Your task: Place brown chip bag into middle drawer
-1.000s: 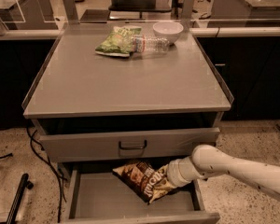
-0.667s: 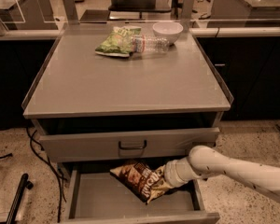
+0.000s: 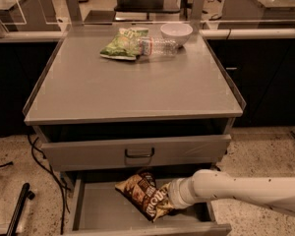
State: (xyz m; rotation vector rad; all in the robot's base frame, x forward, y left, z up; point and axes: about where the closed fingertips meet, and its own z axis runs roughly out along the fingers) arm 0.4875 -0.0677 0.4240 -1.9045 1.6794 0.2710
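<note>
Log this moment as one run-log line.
stage: placing | brown chip bag: tilted in open middle drawer | gripper: at bag's lower end, inside drawer

You'll see a matt grey metal worktop (image 3: 132, 87) and middle drawer (image 3: 98, 209), a glossy crinkled brown chip bag (image 3: 145, 193) (foil-like sheen), and a smooth white plastic arm (image 3: 236, 188), its claw (image 3: 168, 205) at the bag inside that drawer.
</note>
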